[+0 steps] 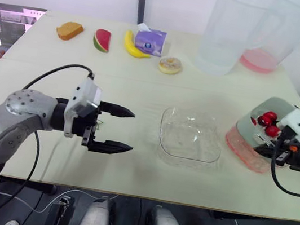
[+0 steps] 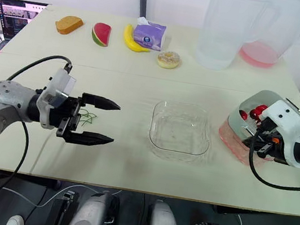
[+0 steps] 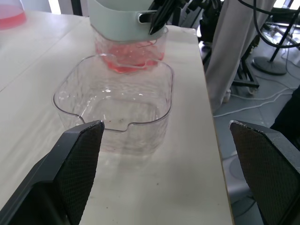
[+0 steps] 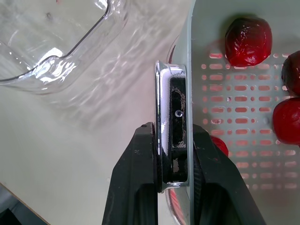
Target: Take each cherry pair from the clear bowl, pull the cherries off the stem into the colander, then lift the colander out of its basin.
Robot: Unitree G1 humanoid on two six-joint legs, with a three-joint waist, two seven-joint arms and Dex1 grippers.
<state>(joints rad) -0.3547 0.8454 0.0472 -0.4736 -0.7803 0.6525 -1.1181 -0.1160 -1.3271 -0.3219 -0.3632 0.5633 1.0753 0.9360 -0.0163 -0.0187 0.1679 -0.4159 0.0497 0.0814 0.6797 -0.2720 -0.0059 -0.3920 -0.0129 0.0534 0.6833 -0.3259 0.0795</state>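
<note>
The right claw (image 4: 173, 136) pinches the shiny metal handle (image 4: 171, 93) of the pale green colander (image 1: 245, 125) with red cherries (image 1: 267, 119). The left claw (image 1: 131, 131) is spread wide, left of the clear plastic bowl (image 1: 191, 136).

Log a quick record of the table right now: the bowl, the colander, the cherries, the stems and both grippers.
clear bowl: empty, centre of the table
colander: in the pink basin, at the robot's right
cherries: several, loose in the colander
stems: on the table by the left gripper
left gripper: jaws open, holding nothing, beside the bowl
right gripper: jaws shut on the colander's chrome handle
</note>
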